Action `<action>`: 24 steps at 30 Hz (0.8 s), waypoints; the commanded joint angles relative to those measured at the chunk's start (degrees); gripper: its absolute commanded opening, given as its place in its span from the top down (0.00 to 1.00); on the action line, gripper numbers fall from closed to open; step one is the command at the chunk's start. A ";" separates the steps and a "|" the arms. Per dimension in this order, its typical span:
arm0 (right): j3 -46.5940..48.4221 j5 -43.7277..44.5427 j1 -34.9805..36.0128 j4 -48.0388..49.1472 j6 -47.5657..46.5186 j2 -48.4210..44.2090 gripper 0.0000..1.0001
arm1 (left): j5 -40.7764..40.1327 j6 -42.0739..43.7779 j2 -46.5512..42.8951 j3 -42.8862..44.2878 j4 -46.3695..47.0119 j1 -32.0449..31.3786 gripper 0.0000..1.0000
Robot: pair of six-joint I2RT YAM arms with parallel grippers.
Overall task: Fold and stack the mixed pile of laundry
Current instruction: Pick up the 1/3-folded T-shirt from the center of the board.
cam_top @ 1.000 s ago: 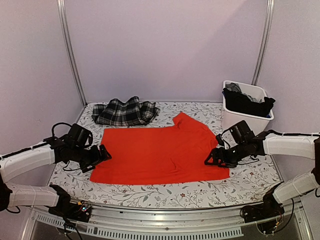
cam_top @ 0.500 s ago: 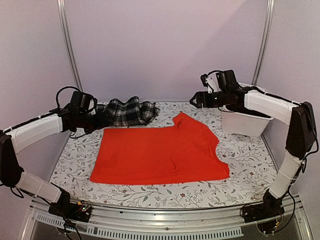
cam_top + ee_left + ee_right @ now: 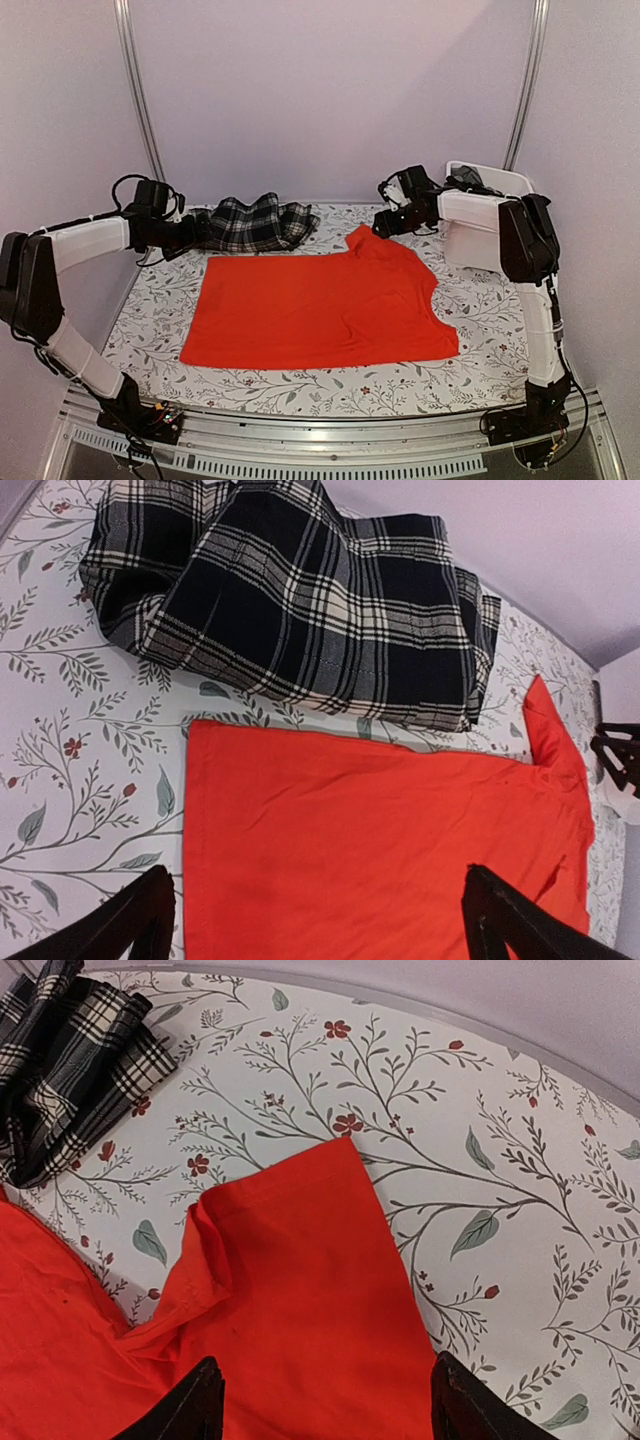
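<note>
Both jaws: spread, holding nothing.
Left gripper [image 3: 192, 236]: pinch orange shirt [image 3: 320, 305] at its upper-left corner, clear of plaid garment [image 3: 250, 222].
Right gripper [image 3: 385, 225]: grab sleeve [image 3: 290, 1250] hem, upper right.

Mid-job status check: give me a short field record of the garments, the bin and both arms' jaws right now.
orange-red T-shirt: spread flat, unfolded, centre of the tablecloth
plaid garment: bunched, far left, beside the shirt's far edge
white bin: far right, partly hidden by the right arm
left jaws: open, empty, near the shirt's far left corner
right jaws: open, empty, over the shirt's far sleeve
</note>
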 commanded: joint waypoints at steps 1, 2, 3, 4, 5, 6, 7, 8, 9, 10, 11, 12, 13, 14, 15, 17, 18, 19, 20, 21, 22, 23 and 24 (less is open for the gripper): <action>6.57 1.29 -0.68 -2.22 -3.04 5.79 0.32 | 2.31 1.46 2.86 1.50 2.23 0.50 0.00; 7.74 1.10 -0.70 -2.71 -3.32 7.54 0.34 | 2.06 1.51 3.56 1.75 2.16 0.53 0.00; 8.77 1.31 -0.70 -3.15 -3.45 8.54 0.35 | 1.85 1.63 4.22 1.97 2.13 0.56 0.00; 9.71 1.64 -0.76 -3.40 -3.58 9.74 0.36 | 1.77 1.68 4.94 2.17 2.25 0.64 0.00; 10.48 2.11 -0.78 -3.66 -3.77 11.05 0.36 | 1.77 1.66 5.77 2.68 2.17 0.75 0.00; 11.30 2.51 -0.79 -4.02 -3.89 11.76 0.37 | 1.68 1.82 6.17 3.00 2.12 0.87 0.00; 11.99 2.80 -0.79 -4.36 -4.08 12.64 0.37 | 1.39 1.90 6.89 3.46 2.06 0.96 0.00; 12.65 3.13 -0.79 -4.77 -4.33 13.26 0.38 | 1.08 1.88 7.82 3.88 1.97 1.11 0.00; 13.30 3.48 -0.76 -5.02 -4.47 14.05 0.39 | 0.90 1.87 8.48 4.28 1.98 1.36 0.00; 13.46 3.85 -0.78 -5.27 -4.50 14.40 0.39 | 0.92 1.86 9.26 4.62 2.11 1.69 0.00; 13.51 4.17 -0.79 -5.37 -4.56 14.65 0.40 | 0.92 1.77 10.08 5.05 2.06 2.09 0.00; 13.51 4.46 -0.76 -5.46 -4.57 14.89 0.41 | 1.01 1.67 10.86 5.49 2.07 2.57 0.01; 13.51 4.76 -0.78 -5.61 -4.58 15.03 0.43 | 1.22 1.61 11.68 5.75 2.17 2.93 0.01; 13.55 4.91 -0.77 -5.75 -4.64 15.32 0.44 | 1.45 1.48 12.18 6.05 2.22 3.13 0.02; 13.66 5.18 -0.79 -6.20 -4.82 15.51 0.46 | 1.55 1.34 12.76 6.26 2.29 3.38 0.02; 13.77 4.96 -0.78 -6.65 -4.91 16.23 0.52 | 1.62 1.06 13.51 6.47 2.65 3.75 0.03; 13.77 4.52 -0.78 -6.73 -4.92 16.48 0.57 | 1.82 0.99 13.76 6.57 2.73 3.98 0.03; 13.77 4.05 -0.78 -6.81 -4.85 16.73 0.62 | 1.96 0.92 13.94 6.70 2.80 4.33 0.03; 13.73 3.51 -0.76 -6.78 -4.84 16.79 0.67 | 2.12 0.87 14.24 6.86 3.02 4.67 0.04; 13.83 3.04 -0.85 -6.74 -4.84 16.81 0.74 | 2.42 1.00 14.62 7.16 3.05 4.96 0.05; 14.04 2.69 -0.87 -6.74 -4.84 16.76 0.79 | 2.57 1.25 15.01 7.46 2.99 5.23 0.06; 14.16 2.57 -0.83 -6.74 -4.80 16.64 0.84 | 2.56 1.61 15.44 7.71 2.86 5.41 0.08; 14.34 2.32 -0.91 -6.74 -4.76 16.42 0.88 | 2.37 2.15 15.86 7.92 2.75 5.60 0.10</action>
